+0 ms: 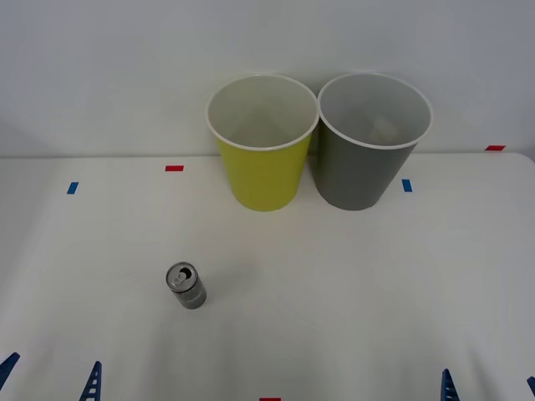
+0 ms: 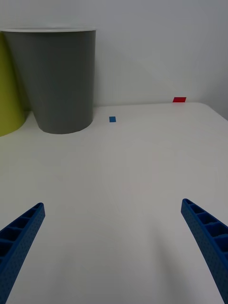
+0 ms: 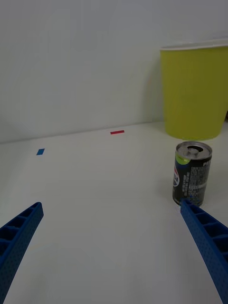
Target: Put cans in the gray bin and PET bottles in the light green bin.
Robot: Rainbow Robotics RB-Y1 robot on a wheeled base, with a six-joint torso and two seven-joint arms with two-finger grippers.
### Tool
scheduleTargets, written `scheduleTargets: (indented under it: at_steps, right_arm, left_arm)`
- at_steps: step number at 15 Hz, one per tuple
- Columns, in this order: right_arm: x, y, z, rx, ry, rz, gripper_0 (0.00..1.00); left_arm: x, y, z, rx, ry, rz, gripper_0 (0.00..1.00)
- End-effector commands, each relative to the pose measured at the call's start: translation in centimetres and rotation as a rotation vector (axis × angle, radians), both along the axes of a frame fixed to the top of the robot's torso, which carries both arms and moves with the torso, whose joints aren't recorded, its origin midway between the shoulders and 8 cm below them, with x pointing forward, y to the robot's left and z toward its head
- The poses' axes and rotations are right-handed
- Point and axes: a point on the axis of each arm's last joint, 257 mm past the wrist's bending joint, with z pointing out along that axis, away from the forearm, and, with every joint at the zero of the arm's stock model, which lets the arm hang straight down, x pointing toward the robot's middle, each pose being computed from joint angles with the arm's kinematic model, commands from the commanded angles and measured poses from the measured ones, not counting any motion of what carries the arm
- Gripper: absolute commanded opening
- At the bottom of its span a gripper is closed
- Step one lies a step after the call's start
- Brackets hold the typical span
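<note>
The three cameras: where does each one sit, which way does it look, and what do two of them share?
Front view: above the arms, looking down at the table; both grippers' blue tips at the near edge.
Left wrist view: low over the table, facing the can and light green bin; left gripper open.
Right wrist view: facing the gray bin; right gripper open.
Both wrist views share the light green bin.

White tabletop against a plain wall

A white tabletop [image 1: 351, 284] runs back to a plain pale grey wall [image 1: 100, 67]. Small red tape marks [image 1: 174, 168] and blue tape marks [image 1: 72, 188] are stuck along its far part, and another red mark sits at the near edge. The light is soft and even, with faint shadows.
</note>
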Motion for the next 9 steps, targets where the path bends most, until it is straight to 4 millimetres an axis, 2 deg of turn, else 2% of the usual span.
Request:
scheduleTargets:
  at_steps: [1,4,6,9]
  right_arm:
    - [0.0,0.0,0.0,0.000,0.000,0.000,1.00]
    - [0.0,0.0,0.0,0.000,0.000,0.000,1.00]
    - [0.0,0.0,0.0,0.000,0.000,0.000,1.00]
    - [0.0,0.0,0.0,0.000,0.000,0.000,1.00]
  left_arm:
    - [-0.1,-0.1,0.8,0.019,-0.027,-0.037,1.00]
    - [0.1,-0.7,0.7,0.068,-0.027,-0.127,1.00]
    - [0.2,-0.7,-0.2,0.099,-0.041,-0.200,1.00]
    - [1.3,-2.0,-1.9,0.085,-0.053,-0.308,1.00]
